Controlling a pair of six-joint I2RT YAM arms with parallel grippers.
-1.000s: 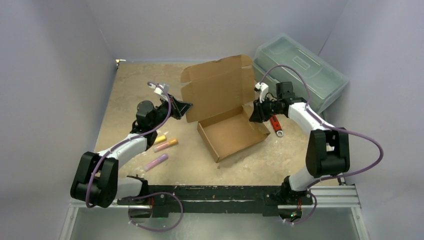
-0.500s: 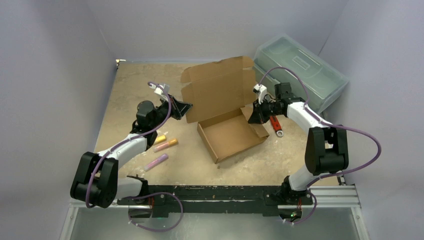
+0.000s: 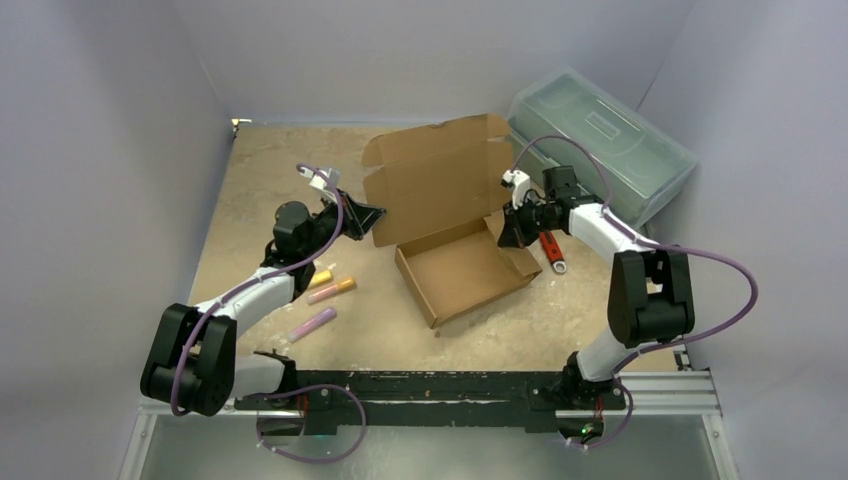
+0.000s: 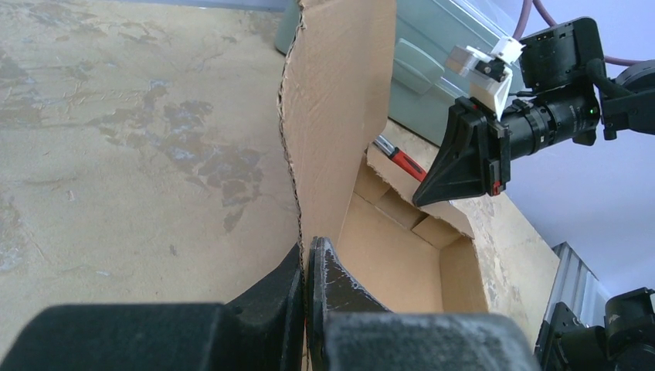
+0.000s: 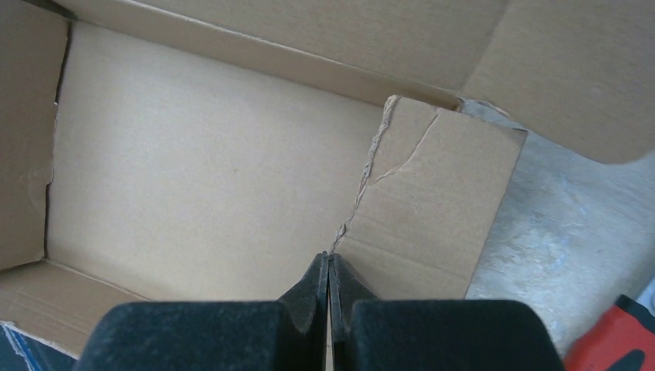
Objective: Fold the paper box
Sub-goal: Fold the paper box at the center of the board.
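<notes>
The box (image 3: 455, 262) sat on a blotchy tan table (image 3: 270, 170) between pale walls (image 3: 430, 50).
The left claw (image 4: 307, 255) pinched its lid edge (the right claw (image 5: 330, 263), a side flap).

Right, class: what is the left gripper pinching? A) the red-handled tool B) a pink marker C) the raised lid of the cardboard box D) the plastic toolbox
C: the left gripper is shut on the edge of the paper box, at its upright lid.

The cardboard box (image 3: 440, 195) is plain brown. The tabletop (image 3: 260, 170) is sandy beige, blotched grey. Upper right, a plastic case (image 3: 600, 130) is translucent grey-green. The cables (image 4: 537, 9) are purple.
</notes>
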